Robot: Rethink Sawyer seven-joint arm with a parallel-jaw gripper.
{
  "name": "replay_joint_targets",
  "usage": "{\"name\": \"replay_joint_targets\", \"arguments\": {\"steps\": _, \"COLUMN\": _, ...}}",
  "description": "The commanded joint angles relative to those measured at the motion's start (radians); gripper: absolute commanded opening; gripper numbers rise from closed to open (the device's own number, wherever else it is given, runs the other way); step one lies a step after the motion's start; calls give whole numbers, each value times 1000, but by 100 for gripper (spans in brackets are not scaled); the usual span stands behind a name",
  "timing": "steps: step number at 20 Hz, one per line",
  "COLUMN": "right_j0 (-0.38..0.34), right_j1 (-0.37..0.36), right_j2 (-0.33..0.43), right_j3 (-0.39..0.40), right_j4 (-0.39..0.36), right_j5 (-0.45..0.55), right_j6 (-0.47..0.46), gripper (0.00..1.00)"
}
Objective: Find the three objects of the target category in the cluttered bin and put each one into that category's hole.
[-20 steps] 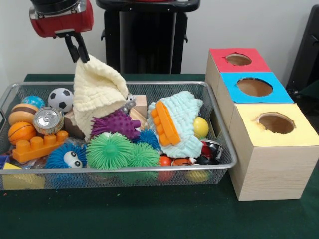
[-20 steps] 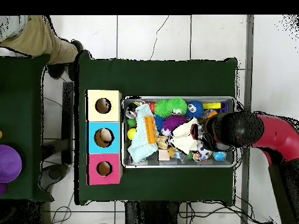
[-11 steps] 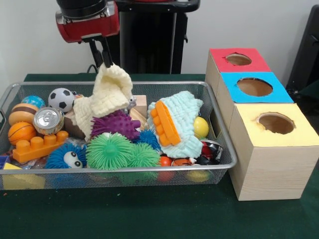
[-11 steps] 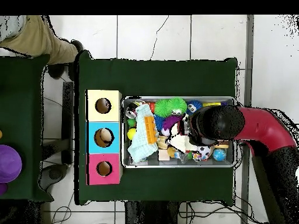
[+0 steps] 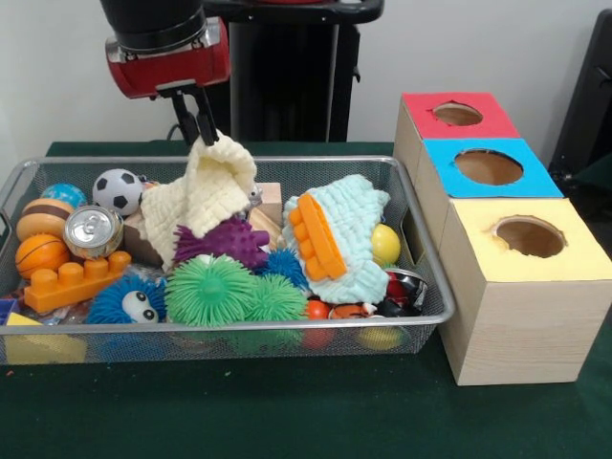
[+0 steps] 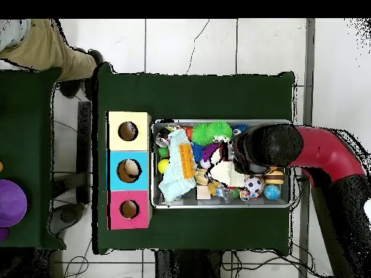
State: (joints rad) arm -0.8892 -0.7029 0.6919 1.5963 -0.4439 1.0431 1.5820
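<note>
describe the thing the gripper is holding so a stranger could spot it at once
Look in the wire basket left of the three coloured boxes. Under the red gripper hangs a pale yellow knitted cloth, pinched at its top corner. Its neighbour cloth is light blue and lies flat.

Lab: tiled floor (image 6: pixel 217 51), floor cables (image 6: pixel 72 268)

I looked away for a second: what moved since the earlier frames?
The gripper, shut on the yellow cloth, carried its pinched corner toward the boxes' side and lower, so it slumps and folds over. The blue cloth, balls and boxes stayed put.
</note>
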Motion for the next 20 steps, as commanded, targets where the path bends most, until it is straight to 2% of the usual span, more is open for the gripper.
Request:
{"name": "replay_joint_targets", "arguments": {"steps": 1, "right_j0": -2, "right_j1": 20, "right_j2": 13, "right_j3": -6, "right_j4": -2, "right_j5": -48, "right_j6": -85, "gripper": 0}}
{"name": "replay_joint_targets", "arguments": {"steps": 8, "right_j0": -1, "right_j1": -17, "right_j2": 5, "right_j3": 128, "right_j4": -12, "right_j5": -192, "right_j6": 1, "gripper": 0}}
{"name": "replay_joint_targets", "arguments": {"steps": 12, "right_j0": 34, "right_j1": -13, "right_j2": -15, "right_j3": 180, "right_j4": -13, "right_j5": -290, "right_j6": 83, "gripper": 0}}
{"name": "replay_joint_targets", "arguments": {"steps": 16, "right_j0": 111, "right_j1": -7, "right_j2": -69, "right_j3": 255, "right_j4": -11, "right_j5": -450, "right_j6": 236, "gripper": 0}}
{"name": "replay_joint_targets", "arguments": {"steps": 20, "right_j0": 238, "right_j1": -5, "right_j2": -167, "right_j3": 296, "right_j4": 20, "right_j5": -600, "right_j6": 391, "gripper": 0}}
